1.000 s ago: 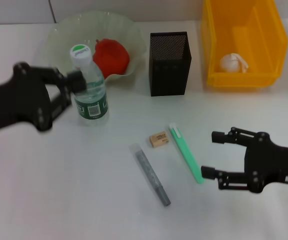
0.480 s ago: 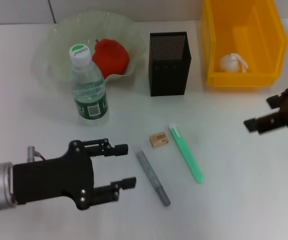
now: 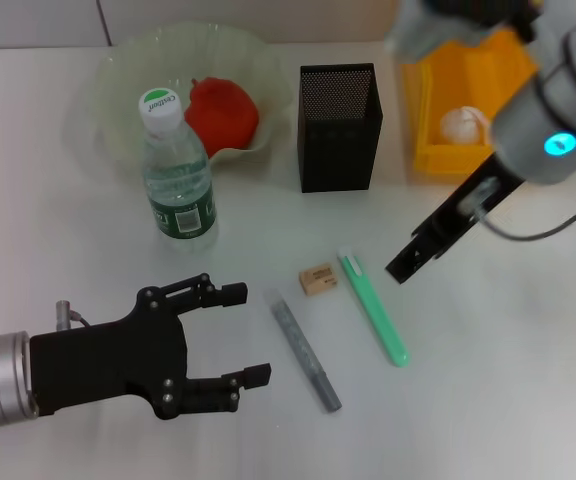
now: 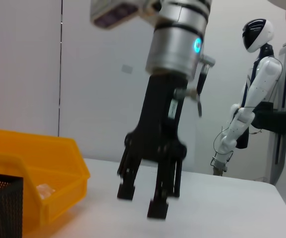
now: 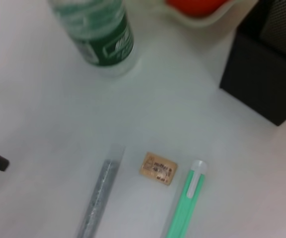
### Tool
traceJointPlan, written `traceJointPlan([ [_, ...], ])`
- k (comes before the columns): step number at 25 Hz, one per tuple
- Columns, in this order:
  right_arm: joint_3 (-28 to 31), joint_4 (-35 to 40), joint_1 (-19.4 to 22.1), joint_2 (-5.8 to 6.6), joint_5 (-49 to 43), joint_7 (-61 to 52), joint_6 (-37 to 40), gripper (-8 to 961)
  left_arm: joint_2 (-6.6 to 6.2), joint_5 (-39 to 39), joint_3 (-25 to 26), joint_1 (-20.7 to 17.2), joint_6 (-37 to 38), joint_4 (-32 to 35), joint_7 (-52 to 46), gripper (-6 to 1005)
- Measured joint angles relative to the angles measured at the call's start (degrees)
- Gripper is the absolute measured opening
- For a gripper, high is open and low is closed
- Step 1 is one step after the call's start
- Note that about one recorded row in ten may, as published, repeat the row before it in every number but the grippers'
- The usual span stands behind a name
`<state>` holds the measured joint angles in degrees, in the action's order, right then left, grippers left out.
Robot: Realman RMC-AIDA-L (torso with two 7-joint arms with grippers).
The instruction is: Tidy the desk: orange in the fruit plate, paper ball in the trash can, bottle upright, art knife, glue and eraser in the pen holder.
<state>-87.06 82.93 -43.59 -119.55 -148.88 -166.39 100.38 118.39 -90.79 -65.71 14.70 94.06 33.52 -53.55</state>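
My left gripper (image 3: 240, 334) hovered low at about seven o'clock on the white desk (image 3: 488, 400), its two black fingers spread wide apart and holding nothing. Just past its fingertips, toward five o'clock of centre, lay the grey glue stick in its clear tube (image 3: 302, 349), flat and slanted. Beside that, near the centre, sat the small tan eraser (image 3: 317, 278), and close on its far side lay the mint-green art knife (image 3: 373, 306), also flat.

My right gripper (image 4: 142, 199) hung above the desk at about three o'clock, pointing down near the top end of the knife; in the left wrist view its black fingers stood wide apart with nothing between them.

Farther out, at ten o'clock, the clear plastic water bottle with the green label and white cap (image 3: 175, 170) stood upright. Behind it, at eleven o'clock, the red-orange fruit (image 3: 222, 114) rested in the pale translucent fluted plate (image 3: 108, 90). At twelve o'clock stood the black mesh pen holder (image 3: 338, 126). At one o'clock, the white paper ball (image 3: 465, 124) lay inside the yellow plastic bin (image 3: 448, 90).
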Motion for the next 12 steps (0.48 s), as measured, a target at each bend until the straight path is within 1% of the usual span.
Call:
traceJointPlan([
  [4, -5.47, -5.93, -2.32, -0.09, -0.93, -1.97, -4.31, 839, -0.08, 0.00, 0.03, -0.10, -0.18, -0.03, 0.00, 849],
  [8, -9.64, -9.84, -4.47, -0.29, -0.97, -2.78, -7.07, 839, -0.10, 0.00, 0.06, -0.13, -0.92, -0.03, 0.01, 845],
  [9, -11.43, -11.42, -5.28, -0.33, -0.91, -2.84, -7.88, 839, -0.10, 0.00, 0.07, -0.12, -1.00, -0.03, 0.01, 844],
  [12, -13.02, -12.72, -5.74, -0.34, -0.77, -2.91, -8.96, 840, -0.10, 0.00, 0.07, -0.14, -1.02, -0.03, 0.00, 844],
])
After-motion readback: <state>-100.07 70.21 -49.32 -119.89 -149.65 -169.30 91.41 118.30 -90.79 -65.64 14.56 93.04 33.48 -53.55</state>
